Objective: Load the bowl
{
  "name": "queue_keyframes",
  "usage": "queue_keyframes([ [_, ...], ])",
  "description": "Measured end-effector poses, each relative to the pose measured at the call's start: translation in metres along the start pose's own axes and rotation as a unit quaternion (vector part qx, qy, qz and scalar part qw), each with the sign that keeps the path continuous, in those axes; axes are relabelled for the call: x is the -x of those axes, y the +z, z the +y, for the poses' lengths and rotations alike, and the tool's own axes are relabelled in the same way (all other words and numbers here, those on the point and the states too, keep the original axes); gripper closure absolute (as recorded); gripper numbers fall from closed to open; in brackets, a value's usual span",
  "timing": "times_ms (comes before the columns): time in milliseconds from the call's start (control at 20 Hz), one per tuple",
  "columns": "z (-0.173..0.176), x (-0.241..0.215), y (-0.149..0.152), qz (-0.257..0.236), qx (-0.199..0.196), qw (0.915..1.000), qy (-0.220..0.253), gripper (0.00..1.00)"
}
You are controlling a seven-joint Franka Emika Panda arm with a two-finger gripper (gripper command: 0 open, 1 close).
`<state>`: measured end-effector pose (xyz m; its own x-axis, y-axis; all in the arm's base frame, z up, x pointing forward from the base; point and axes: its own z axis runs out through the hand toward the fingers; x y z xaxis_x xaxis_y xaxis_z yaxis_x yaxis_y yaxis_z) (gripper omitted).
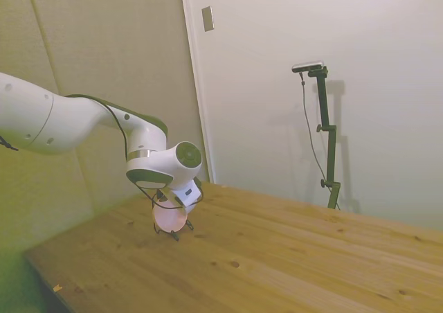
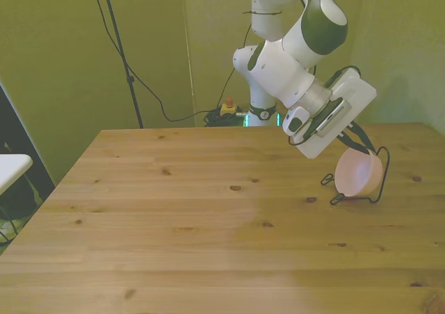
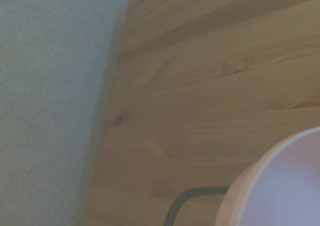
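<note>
Side view: you see the gripper (image 1: 177,209) right at the bowl (image 1: 171,217), which stands on edge in the wire rack (image 1: 173,231); jaws hidden, can't tell their spread. Front view: fingers (image 2: 359,142) reach the bowl's (image 2: 357,175) top rim; grip unclear. Wrist view: bowl (image 3: 280,186) close, rack wire (image 3: 187,198) beside it, table (image 3: 210,86) beyond.

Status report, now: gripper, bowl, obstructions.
Gripper at the bowl's rim, grip unclear. Pink bowl on edge in the black wire rack. Nothing else nearby on the table.
</note>
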<state>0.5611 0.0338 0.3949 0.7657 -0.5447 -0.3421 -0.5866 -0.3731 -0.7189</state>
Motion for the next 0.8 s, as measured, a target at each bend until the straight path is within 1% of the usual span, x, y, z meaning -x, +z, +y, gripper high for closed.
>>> queue_keyframes([
  [250, -0.002, 0.002, -0.003, 0.002, 0.000, 1.0000, 0.003, 0.00],
  [350, -0.007, 0.006, -0.010, 0.007, 0.004, 1.0000, 0.001, 0.00],
  [600, -0.021, 0.025, -0.046, 0.058, 0.022, 0.9980, 0.008, 0.00],
  [800, -0.015, 0.039, -0.086, 0.114, 0.055, 0.9916, 0.028, 0.00],
])
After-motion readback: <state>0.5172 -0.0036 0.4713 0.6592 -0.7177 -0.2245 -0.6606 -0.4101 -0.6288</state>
